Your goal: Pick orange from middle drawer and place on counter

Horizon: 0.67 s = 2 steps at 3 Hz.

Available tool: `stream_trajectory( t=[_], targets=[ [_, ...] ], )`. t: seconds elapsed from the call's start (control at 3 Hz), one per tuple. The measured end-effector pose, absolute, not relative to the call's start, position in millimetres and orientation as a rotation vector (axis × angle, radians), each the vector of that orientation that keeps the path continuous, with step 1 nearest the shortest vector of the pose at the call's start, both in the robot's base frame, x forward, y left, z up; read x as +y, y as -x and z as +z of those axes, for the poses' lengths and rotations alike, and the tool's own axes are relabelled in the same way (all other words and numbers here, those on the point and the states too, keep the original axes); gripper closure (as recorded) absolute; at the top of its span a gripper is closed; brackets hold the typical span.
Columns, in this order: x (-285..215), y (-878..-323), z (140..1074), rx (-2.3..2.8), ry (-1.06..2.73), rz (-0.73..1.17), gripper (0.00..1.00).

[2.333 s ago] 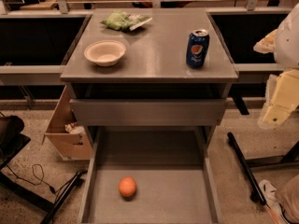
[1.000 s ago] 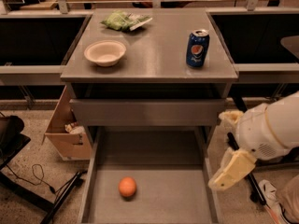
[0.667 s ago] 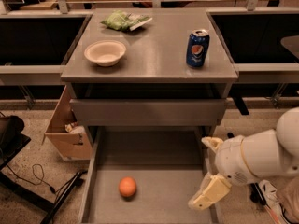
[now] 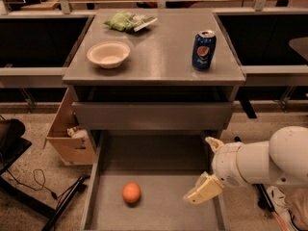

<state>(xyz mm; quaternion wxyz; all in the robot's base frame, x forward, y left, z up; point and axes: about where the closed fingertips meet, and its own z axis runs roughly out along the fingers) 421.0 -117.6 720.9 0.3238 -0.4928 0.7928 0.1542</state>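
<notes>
The orange (image 4: 131, 193) lies on the floor of the pulled-out middle drawer (image 4: 159, 153), left of centre and near the front. My gripper (image 4: 208, 167) comes in from the right on a white arm and hangs over the drawer's right side, open and empty. Its lower cream finger (image 4: 203, 190) is level with the orange and well to its right. The upper finger (image 4: 213, 143) sits by the drawer's right wall. The counter (image 4: 159, 57) is the grey cabinet top above.
On the counter stand a white bowl (image 4: 109, 54), a blue soda can (image 4: 204, 49) and a green bag (image 4: 126, 21). A closed drawer front (image 4: 154, 114) is above the open drawer. A cardboard box (image 4: 67, 134) and cables (image 4: 33, 182) are on the floor left.
My arm has come down from the right of the cabinet and moved left, bringing the gripper over the open drawer. The orange has not moved.
</notes>
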Motion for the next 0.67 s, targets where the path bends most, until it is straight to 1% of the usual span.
stream_trajectory(
  t=[0.33,0.67],
  targets=[
    [-98.8,-421.8,701.1,2.086,1.258,0.421,0.00],
    [-45.9,-415.6,637.0,2.128,1.189,0.552,0.00]
  ],
)
